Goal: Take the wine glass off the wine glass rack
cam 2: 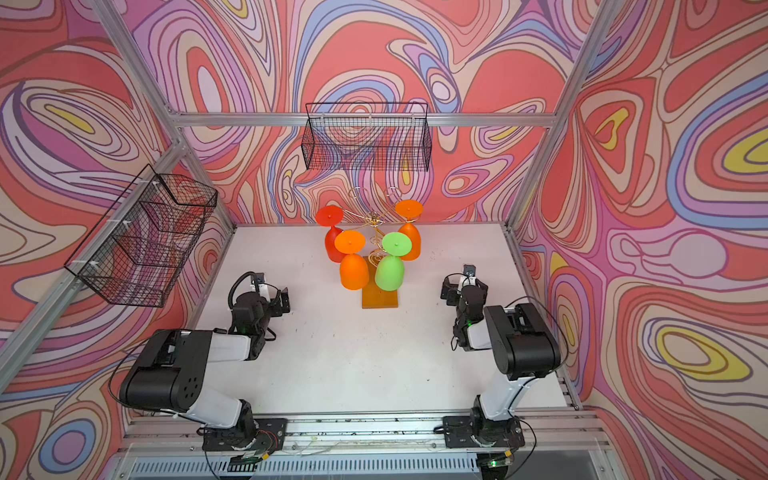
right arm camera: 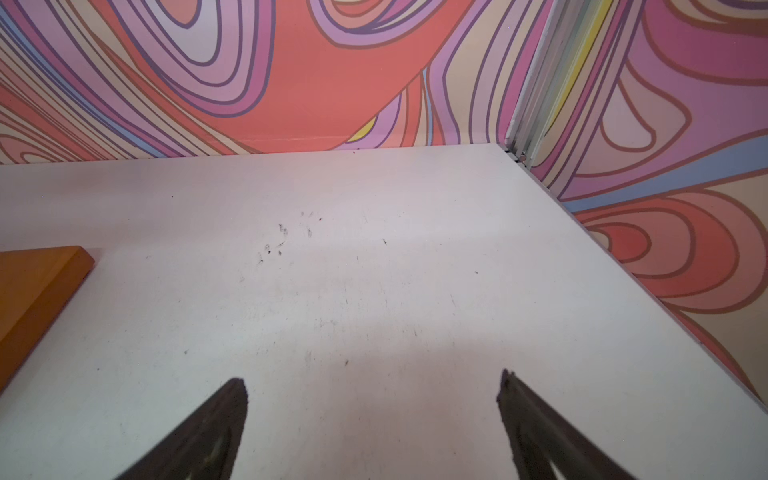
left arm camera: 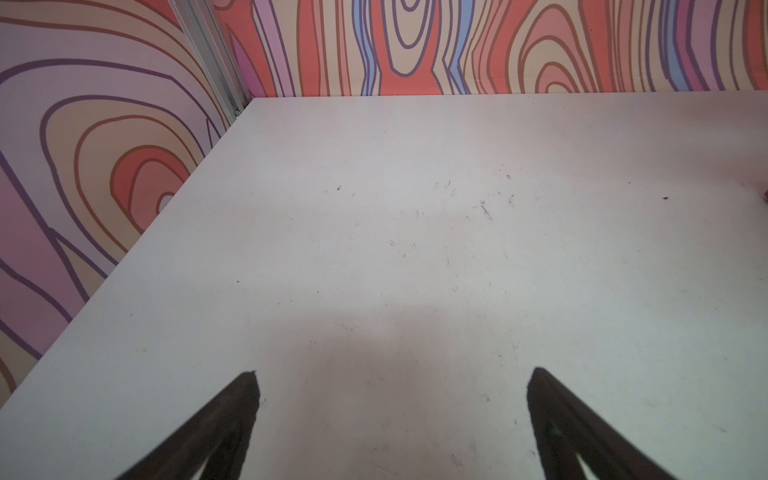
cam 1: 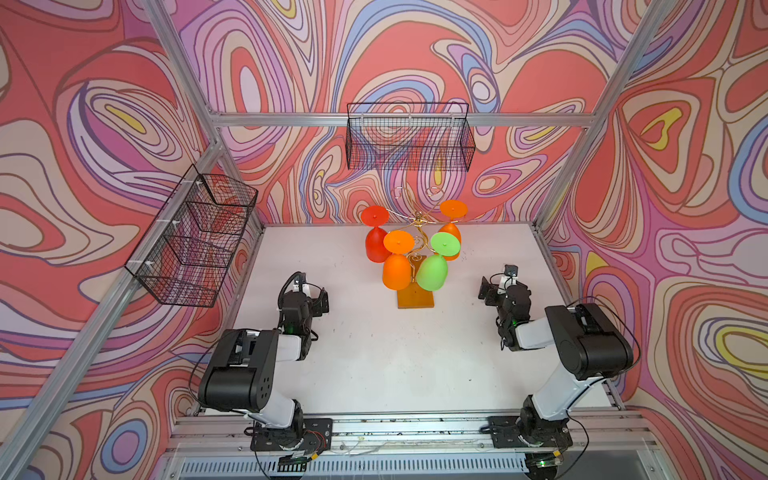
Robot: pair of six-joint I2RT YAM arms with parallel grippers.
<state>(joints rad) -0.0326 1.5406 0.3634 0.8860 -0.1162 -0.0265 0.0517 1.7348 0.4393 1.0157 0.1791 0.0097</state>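
Note:
The wine glass rack (cam 1: 417, 232) (cam 2: 376, 237), a gold wire tree on an orange-brown base (cam 1: 415, 299) (right arm camera: 33, 291), stands mid-table towards the back. Several wine glasses hang upside down on it: a red one (cam 1: 376, 247), an orange one (cam 1: 396, 272), a green one (cam 1: 432, 272) and another orange one (cam 1: 451, 232) behind. My left gripper (cam 1: 322, 299) (left arm camera: 392, 378) is open over bare table, left of the rack. Open too, my right gripper (cam 1: 487, 291) (right arm camera: 374, 382) hovers right of the rack. Neither touches anything.
A black wire basket (cam 1: 409, 137) hangs on the back wall above the rack. A second, divided one (cam 1: 195, 237) hangs on the left wall. The white table (cam 1: 374, 353) is walled on three sides by patterned panels and aluminium posts.

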